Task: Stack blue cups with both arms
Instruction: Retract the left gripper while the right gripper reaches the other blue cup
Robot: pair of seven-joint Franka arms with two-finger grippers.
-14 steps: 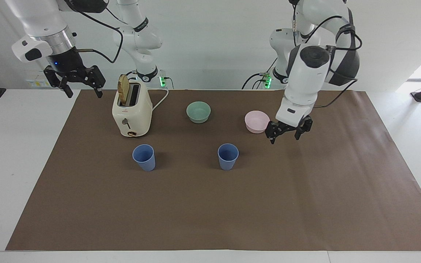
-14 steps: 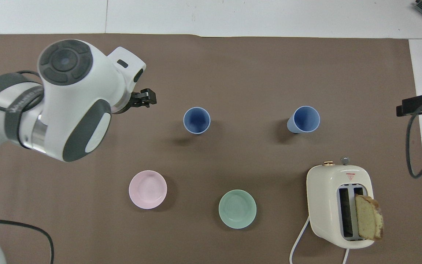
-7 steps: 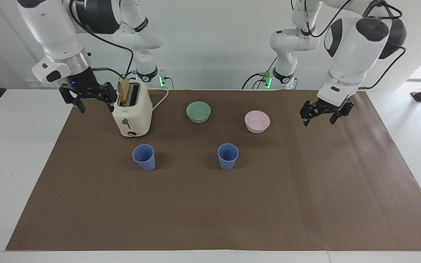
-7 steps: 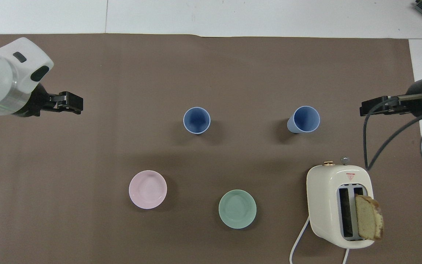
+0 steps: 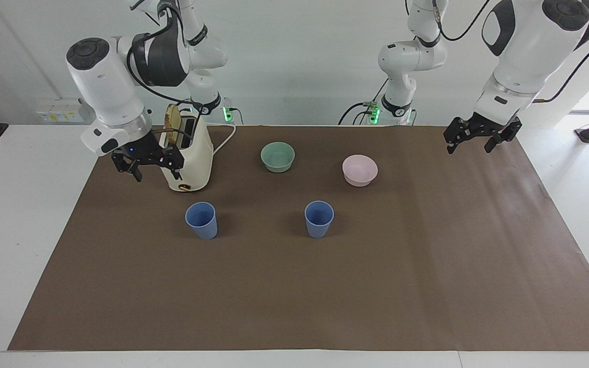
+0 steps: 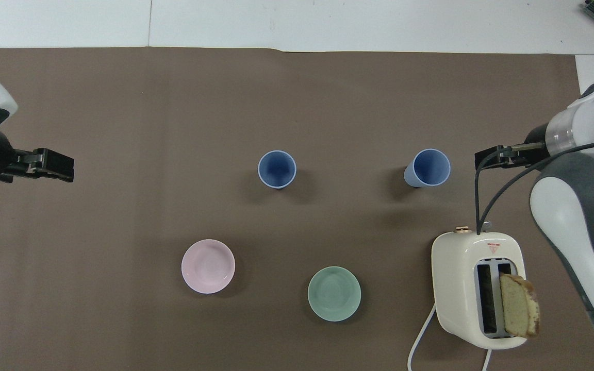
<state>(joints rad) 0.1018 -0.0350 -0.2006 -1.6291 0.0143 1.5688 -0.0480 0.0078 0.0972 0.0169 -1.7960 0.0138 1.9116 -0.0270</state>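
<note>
Both blue cups (image 5: 202,220) (image 5: 319,219) upright, apart from splayed left gripper (image 5: 480,139); right gripper (image 5: 147,162) likewise.

White wall (image 5: 299,61), brown-papered table (image 5: 294,296)

Two blue cups (image 5: 202,220) (image 5: 319,219) — upright, apart, unstacked, side by side.

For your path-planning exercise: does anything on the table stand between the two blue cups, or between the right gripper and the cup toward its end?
Nothing visible does. Bare brown mat separates the two blue cups. The right gripper hangs open beside the toaster, with open space down to the closer cup. The left gripper waits open over the mat's edge.
</note>
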